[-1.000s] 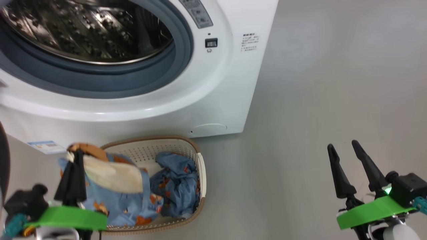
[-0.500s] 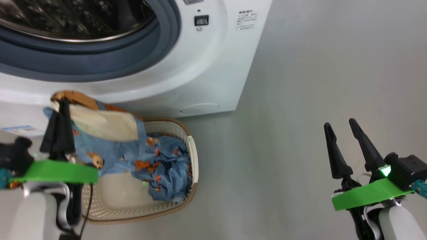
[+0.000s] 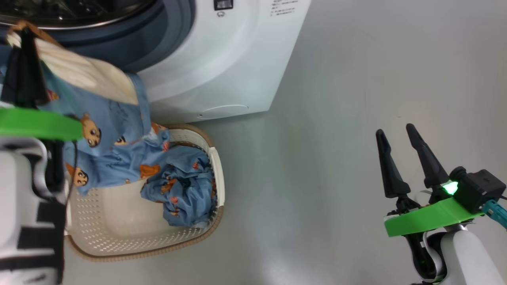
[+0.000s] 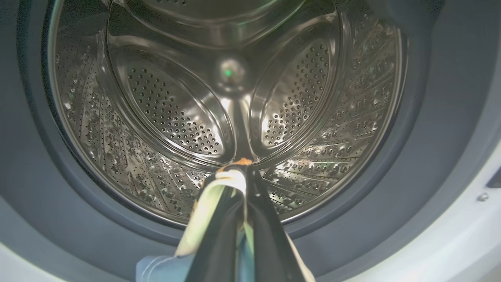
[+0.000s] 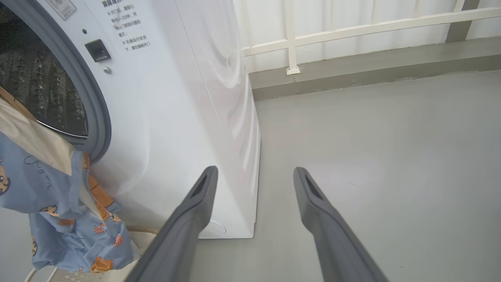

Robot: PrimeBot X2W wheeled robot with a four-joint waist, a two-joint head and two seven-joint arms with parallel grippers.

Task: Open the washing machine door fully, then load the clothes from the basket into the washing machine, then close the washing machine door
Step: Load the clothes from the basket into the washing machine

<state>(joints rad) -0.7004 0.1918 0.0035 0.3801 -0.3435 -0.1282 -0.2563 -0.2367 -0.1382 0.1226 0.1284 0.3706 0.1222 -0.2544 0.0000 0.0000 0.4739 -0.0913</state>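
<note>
My left gripper is shut on a light blue garment with orange-brown figures and a cream-white inner side. It holds the garment up in front of the washing machine, level with the lower grey-blue gasket, and the cloth's lower end hangs into the basket. The left wrist view shows the gripper pinching the fabric in front of the bare steel drum. Another of the clothes lies crumpled in the basket. My right gripper hangs open over the floor, well to the right. The washing machine door is out of view.
Grey floor stretches to the right of the machine and basket. In the right wrist view, a white railing on a low grey kerb runs behind the washing machine, and the hanging garment shows at the left.
My left gripper has carried the garment across to the drum opening. The head camera has shifted, so the machine sits higher in the picture. The right gripper has stayed open.
</note>
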